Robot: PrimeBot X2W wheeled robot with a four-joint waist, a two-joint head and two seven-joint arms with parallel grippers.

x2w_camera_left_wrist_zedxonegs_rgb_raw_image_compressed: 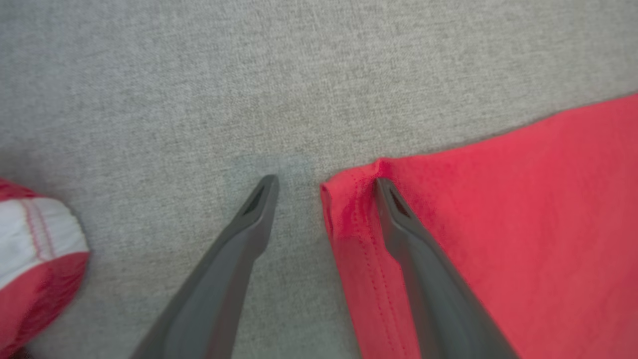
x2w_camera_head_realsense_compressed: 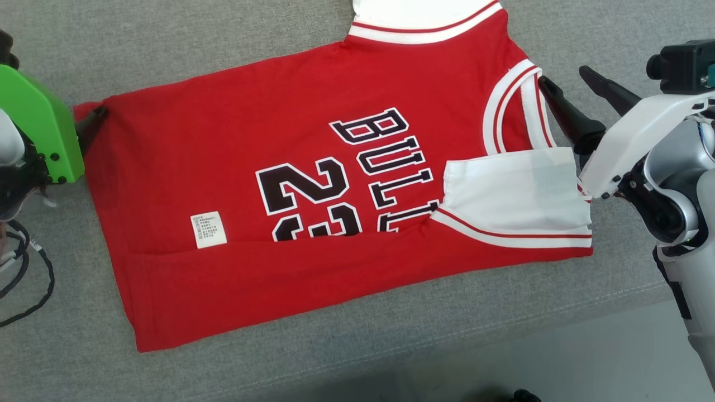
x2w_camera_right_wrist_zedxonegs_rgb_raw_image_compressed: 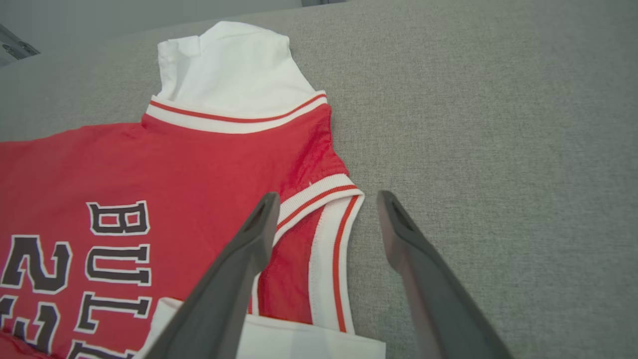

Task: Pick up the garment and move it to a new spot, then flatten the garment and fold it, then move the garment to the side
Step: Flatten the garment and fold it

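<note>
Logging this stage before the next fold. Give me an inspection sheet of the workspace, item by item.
Surface: grey fabric surface, woven texture, no stains seen.
Job's things: red jersey lies flat, near long edge folded over; white sleeve folded onto its front; care label showing.
Clutter: red-and-white cloth at the left wrist view's edge; cannot tell what it is.
Grippers: left gripper open, one finger over the jersey's hem corner; right gripper open, one finger over the neckline trim.
Cables: black cables by the left arm.
Surroundings: pale floor beyond the surface's near edge.
</note>
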